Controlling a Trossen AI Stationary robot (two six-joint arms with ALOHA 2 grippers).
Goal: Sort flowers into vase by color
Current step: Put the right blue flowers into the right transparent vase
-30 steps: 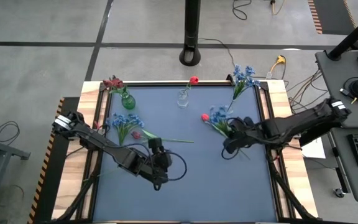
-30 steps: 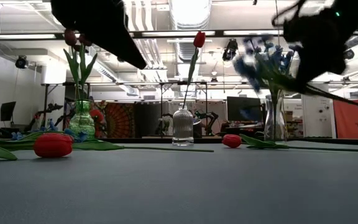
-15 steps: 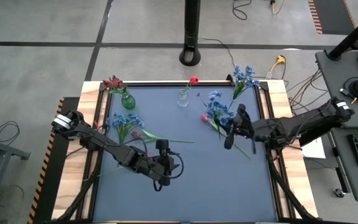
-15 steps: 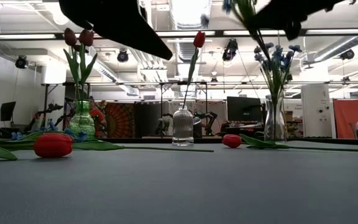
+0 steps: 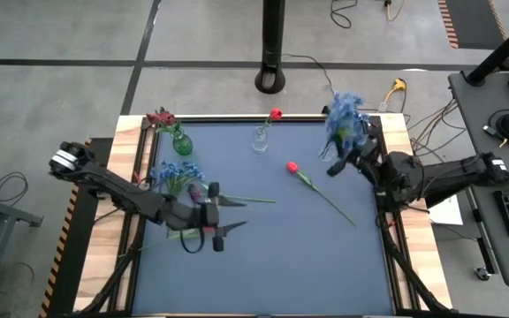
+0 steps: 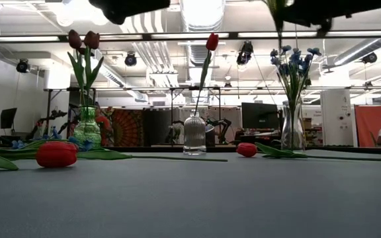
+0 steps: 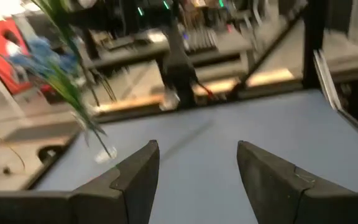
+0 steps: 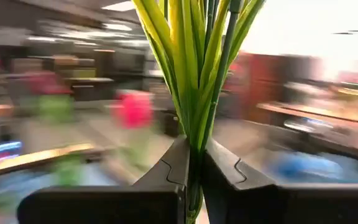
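Note:
My right gripper (image 5: 336, 162) is shut on a bunch of blue flowers (image 5: 345, 117), held high over the table's far right corner beside the tall vase of blue flowers (image 6: 291, 125). My left gripper (image 5: 208, 221) hangs open over the table's left half; its wrist view shows the open fingers (image 7: 197, 168) with nothing between them. A red tulip (image 5: 292, 166) lies on the table's right half. Another red tulip (image 5: 194, 190) and a blue bunch (image 5: 177, 172) lie on the left. The clear vase (image 5: 261, 139) holds a red tulip, and the green vase (image 5: 181, 141) holds maroon blooms. My right gripper pinches the blue bunch between its two fingers by the green stems and leaves (image 8: 194, 140). The stems run on past the fingertips toward the blooms. The bunch is lifted clear of the table.
The three vases stand along the far edge: green at the left, clear in the middle, tall one at the right corner. A dark pole base (image 5: 272, 81) stands beyond the far edge. Bare blue table (image 5: 290, 265) stretches across the near half.
My right gripper has lifted the blue bunch off the table beside the red tulip and carried it up and toward the far right corner, next to the blue vase. That red tulip stayed put. My left gripper has risen, turned, and moved a little toward the left edge.

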